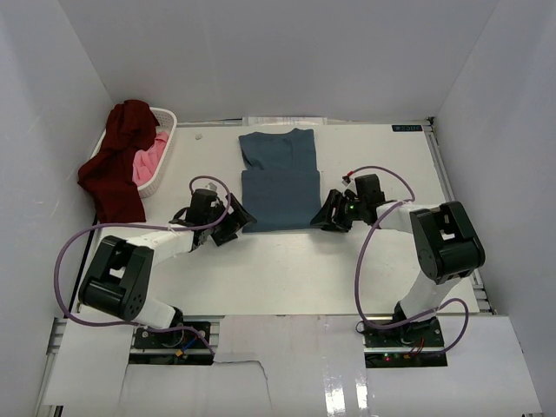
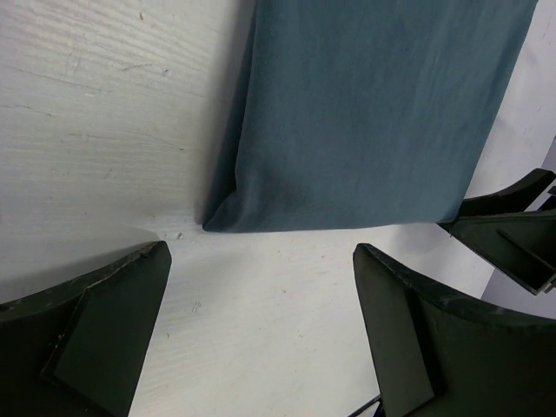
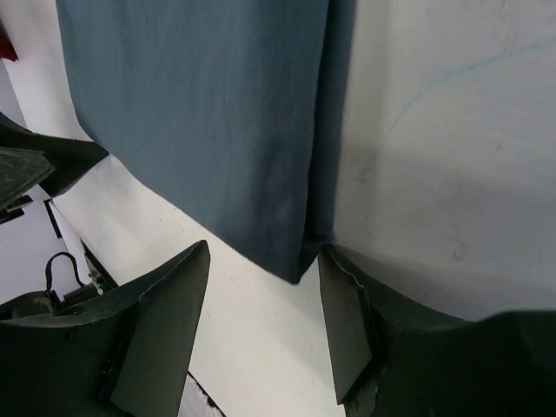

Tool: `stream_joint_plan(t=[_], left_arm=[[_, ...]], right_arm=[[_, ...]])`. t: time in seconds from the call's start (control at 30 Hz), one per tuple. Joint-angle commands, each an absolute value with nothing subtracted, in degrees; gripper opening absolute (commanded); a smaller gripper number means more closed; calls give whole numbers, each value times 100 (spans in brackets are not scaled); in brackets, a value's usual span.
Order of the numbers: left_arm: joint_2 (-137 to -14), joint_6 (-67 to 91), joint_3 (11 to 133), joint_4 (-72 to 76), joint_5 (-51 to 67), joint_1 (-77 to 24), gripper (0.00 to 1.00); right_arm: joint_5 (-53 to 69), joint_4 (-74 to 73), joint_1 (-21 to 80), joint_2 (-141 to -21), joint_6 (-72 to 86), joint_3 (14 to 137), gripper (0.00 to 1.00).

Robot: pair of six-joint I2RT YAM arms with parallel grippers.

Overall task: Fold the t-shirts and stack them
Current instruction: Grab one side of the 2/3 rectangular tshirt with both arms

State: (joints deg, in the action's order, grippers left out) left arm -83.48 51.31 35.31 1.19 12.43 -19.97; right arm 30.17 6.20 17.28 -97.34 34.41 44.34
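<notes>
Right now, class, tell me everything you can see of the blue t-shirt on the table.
The blue t-shirt is soft, plain cloth lying flat on the white table, collar towards the far edge. Its sleeves are folded in, making a narrow rectangle, with a crosswise fold edge across the middle. The open left gripper and right gripper sit at its two near corners, neither holding it.
</notes>
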Motion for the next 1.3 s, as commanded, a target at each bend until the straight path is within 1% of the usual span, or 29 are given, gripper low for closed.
stream_joint_plan(t=[0.0, 0.1, 0.2, 0.3, 0.33, 0.43, 0.5, 0.57, 0.67, 0.73, 0.77, 0.8, 0.83, 0.9, 1.13, 1.2, 1.27], left_arm=[[-8463, 5150, 3674, 290, 1116, -1986, 98], [-8525, 5133, 3700, 290, 1125, -1986, 98], [-8534, 5124, 3691, 308, 1116, -1986, 98], [-8552, 5115, 3691, 299, 1116, -1995, 98], [-8543, 5115, 3691, 299, 1116, -1986, 98], [-8534, 5106, 3691, 264, 1090, -1986, 98], [-8525, 5098, 3683, 246, 1099, -1986, 98], [-8499, 5089, 3665, 237, 1090, -1986, 98], [-8508, 5098, 3612, 237, 1099, -1986, 98], [-8534, 5115, 3551, 255, 1116, -1986, 95], [-8543, 5107, 3533, 281, 1151, -1986, 91], [-8578, 5098, 3525, 299, 1160, -1995, 88], [-8587, 5106, 3507, 299, 1160, -1986, 83], [-8587, 5106, 3454, 325, 1116, -1986, 79], [-8753, 5124, 3410, 474, 1221, -1986, 73], [-8824, 5115, 3410, 553, 1292, -1986, 67], [-8955, 5115, 3410, 606, 1344, -1986, 67]], right_arm=[[2795, 782, 1731, -10054, 3445, 4675, 60], [2795, 826, 1732, -10186, 3480, 4720, 56], [2637, 879, 1731, -10160, 3489, 4685, 55], [2593, 862, 1731, -10134, 3454, 4676, 46], [2601, 861, 1731, -10134, 3445, 4676, 41], [2610, 844, 1731, -10125, 3419, 4650, 36], [2602, 800, 1731, -10108, 3401, 4632, 36], [2610, 791, 1731, -10090, 3375, 4623, 32], [2628, 765, 1731, -10064, 3366, 4623, 32], [2637, 765, 1731, -10064, 3358, 4640, 21], [2637, 756, 1731, -10072, 3357, 4649, 16], [2637, 747, 1740, -10081, 3357, 4658, 8], [2645, 747, 1732, -10090, 3357, 4658, 8], [2654, 738, 1740, -10107, 3340, 4684, 8], [2689, 721, 1731, -10107, 3305, 4728, 8], [2698, 694, 1731, -10116, 3296, 4746, 8], [2707, 677, 1740, -10108, 3287, 4764, 8]])
